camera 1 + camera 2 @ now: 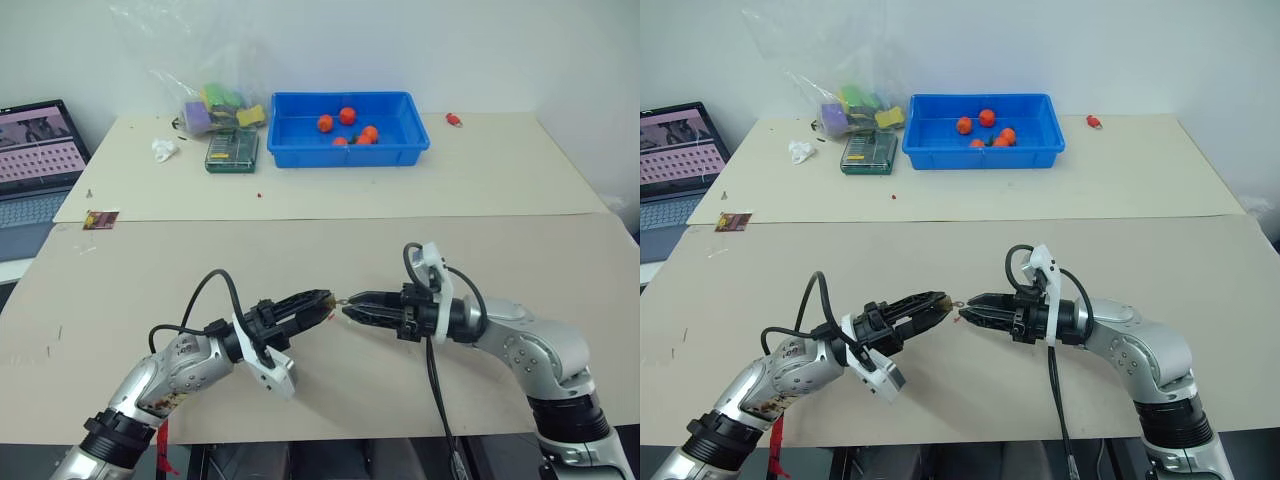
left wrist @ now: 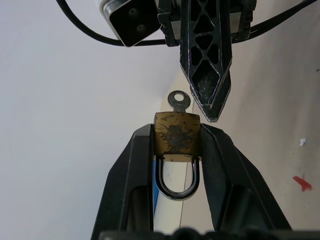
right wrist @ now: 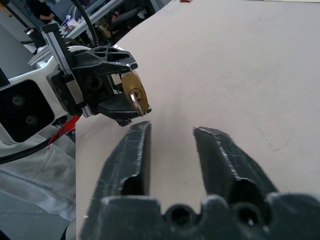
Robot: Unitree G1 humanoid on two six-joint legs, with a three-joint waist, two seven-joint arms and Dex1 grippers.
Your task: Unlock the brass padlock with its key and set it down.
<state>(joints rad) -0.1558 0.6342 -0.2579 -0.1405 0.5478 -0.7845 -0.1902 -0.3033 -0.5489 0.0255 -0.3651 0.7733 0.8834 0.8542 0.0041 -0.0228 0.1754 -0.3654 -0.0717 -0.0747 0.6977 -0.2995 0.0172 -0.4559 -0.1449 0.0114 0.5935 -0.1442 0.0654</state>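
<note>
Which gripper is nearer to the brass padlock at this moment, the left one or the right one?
Left. The left gripper clamps the brass padlock between its fingers. The right gripper has its tips just beside the key in the padlock, without gripping it.

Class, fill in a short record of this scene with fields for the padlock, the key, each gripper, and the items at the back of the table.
padlock: brass padlock clamped between the left gripper's fingers, above the table, shackle toward the wrist
key: key sticking out of the padlock body
left gripper: left gripper shut on the padlock
right gripper: right gripper open, facing the key, not holding it
back of table: blue bin with small red-orange items; plastic bag; laptop at the left
</note>
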